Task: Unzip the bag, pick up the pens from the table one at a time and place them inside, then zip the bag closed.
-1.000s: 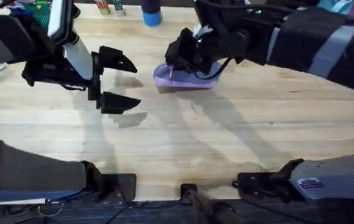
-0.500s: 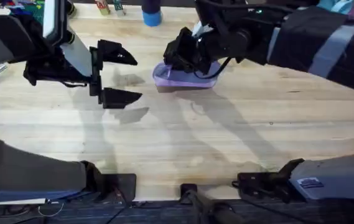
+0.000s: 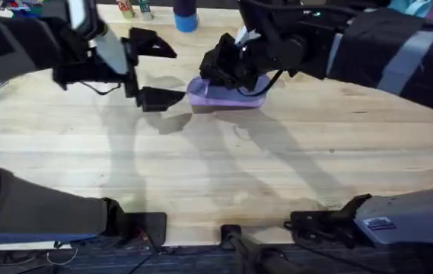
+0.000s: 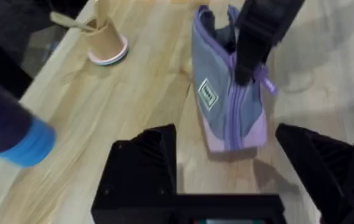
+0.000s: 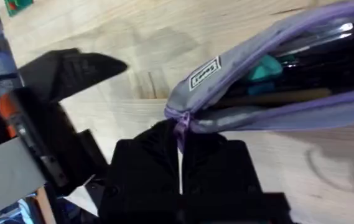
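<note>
Your right hand pinches the zipper pull of the bag, far centre on the surface; your left hand, spread wide, sits just left to brace it

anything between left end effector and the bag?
Nothing. In the left wrist view, bare table separates the open left end effector from the bag. The overhead view agrees.
</note>
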Controlling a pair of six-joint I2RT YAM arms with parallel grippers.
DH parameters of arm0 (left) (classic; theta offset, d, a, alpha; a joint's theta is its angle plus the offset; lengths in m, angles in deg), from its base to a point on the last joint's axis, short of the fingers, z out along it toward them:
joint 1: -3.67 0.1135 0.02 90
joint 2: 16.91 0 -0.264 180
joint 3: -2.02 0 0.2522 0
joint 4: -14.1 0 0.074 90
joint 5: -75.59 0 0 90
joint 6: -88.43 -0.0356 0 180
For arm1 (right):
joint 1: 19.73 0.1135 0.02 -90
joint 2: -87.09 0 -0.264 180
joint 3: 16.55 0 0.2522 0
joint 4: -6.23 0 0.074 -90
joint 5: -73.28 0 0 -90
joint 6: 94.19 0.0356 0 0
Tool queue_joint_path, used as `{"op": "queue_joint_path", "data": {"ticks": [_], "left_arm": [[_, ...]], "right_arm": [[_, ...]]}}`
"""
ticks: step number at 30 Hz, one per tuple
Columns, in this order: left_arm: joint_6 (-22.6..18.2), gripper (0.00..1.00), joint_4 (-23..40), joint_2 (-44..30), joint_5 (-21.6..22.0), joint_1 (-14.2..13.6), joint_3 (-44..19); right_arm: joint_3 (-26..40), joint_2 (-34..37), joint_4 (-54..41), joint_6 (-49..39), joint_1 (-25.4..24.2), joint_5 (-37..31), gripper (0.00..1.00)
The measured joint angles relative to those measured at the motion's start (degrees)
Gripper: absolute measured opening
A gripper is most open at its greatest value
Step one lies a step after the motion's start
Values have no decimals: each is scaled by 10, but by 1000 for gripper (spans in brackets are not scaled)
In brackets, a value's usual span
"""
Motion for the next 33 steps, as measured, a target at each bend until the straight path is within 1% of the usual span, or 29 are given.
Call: {"op": "queue_joint_path", "data": {"ticks": [5,8,12,15,16,18,19,21,22,23,24,25,26,27,28,33], "left_arm": [[70,994,-33,-27,-4,-45,0],[98,994,-42,-44,-5,-63,0],[115,994,-53,-60,-10,-75,0],[123,994,-55,-74,-20,-77,0],[125,980,-56,-79,-22,-77,0],[126,892,-62,-87,-26,-77,0],[129,792,-66,-90,-30,-77,0],[129,544,-78,-93,-37,-77,0],[131,441,-84,-93,-39,-77,0],[131,347,-89,-93,-41,-77,0],[132,280,-93,-93,-43,-77,0],[134,172,-96,-93,-45,-77,0],[133,97,-100,-93,-48,-77,0],[134,62,-103,-93,-51,-77,0],[134,51,-105,-93,-52,-77,0],[134,45,-107,-93,-53,-77,0]], "right_arm": [[0,0,0,0,0,1,31],[0,0,0,0,0,1,31],[0,0,0,0,0,1,31],[0,0,0,0,0,1,31],[0,0,0,0,0,1,31],[0,0,0,0,0,1,31],[0,0,0,0,0,1,31],[0,0,0,0,0,1,31],[0,0,0,0,0,1,31],[0,0,1,0,0,1,31],[0,0,1,0,0,1,31],[0,0,2,0,0,1,31],[0,0,3,0,-1,1,31],[0,0,4,0,-1,1,31],[0,0,5,0,-1,1,31],[0,0,6,0,-2,1,31]]}}
